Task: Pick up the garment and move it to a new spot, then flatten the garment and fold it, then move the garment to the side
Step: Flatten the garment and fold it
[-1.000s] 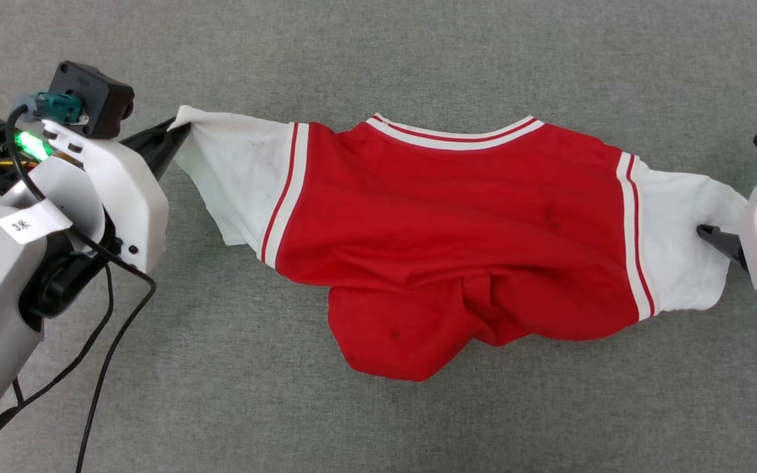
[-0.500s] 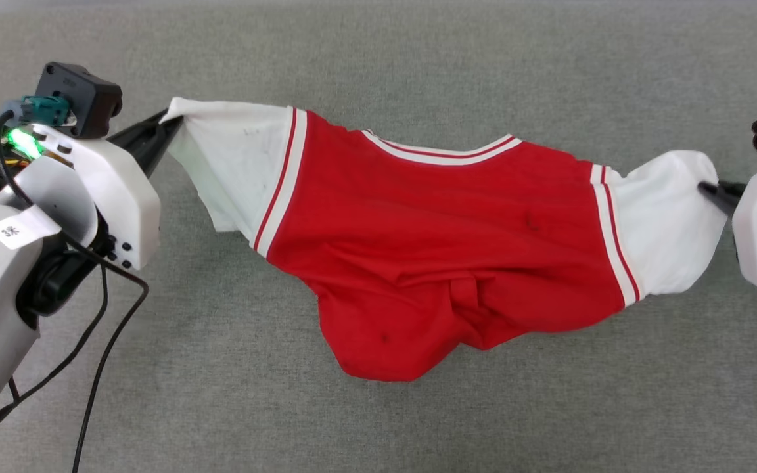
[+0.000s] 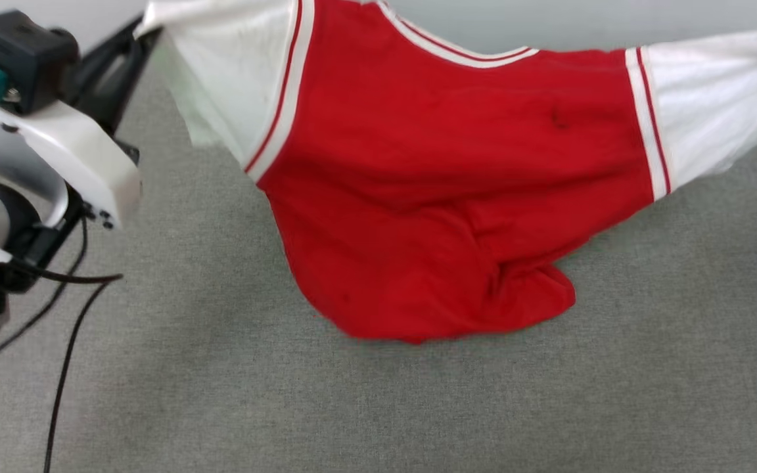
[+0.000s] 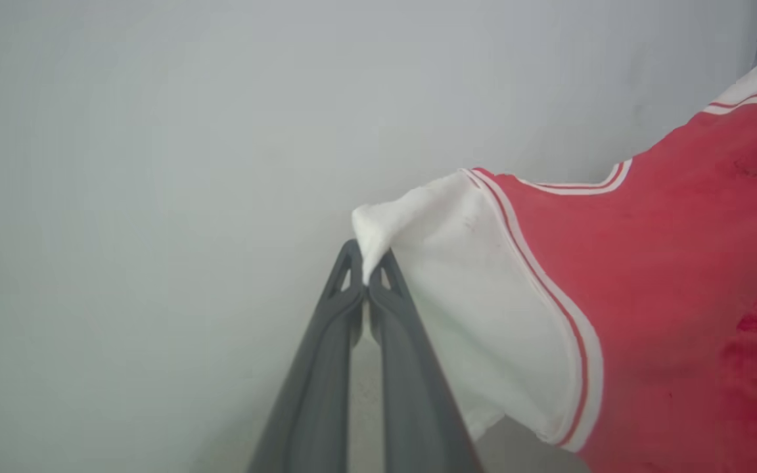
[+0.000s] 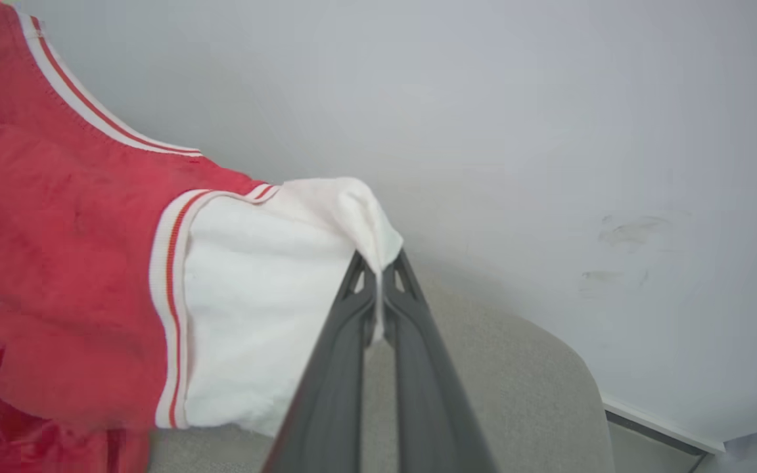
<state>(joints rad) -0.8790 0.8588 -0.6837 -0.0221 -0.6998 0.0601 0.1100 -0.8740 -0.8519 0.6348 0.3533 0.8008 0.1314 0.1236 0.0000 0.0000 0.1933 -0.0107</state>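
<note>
The pick-up-and-move step is in hand: the left pincer (image 4: 367, 266) and right pincer (image 5: 378, 269) are each clamped shut on a sleeve (image 4: 457, 295) tip, with the shirt (image 3: 451, 164) stretched between them and sagging below toward the bench (image 3: 615, 407). Next, I judge, both must travel together, holding it taut, then lower it flat. The lettering is hidden, and whether the hem touches the bench is unclear.

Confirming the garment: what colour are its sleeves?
The sleeves are white with red-and-white striped trim, clearest in the right wrist view.
</note>
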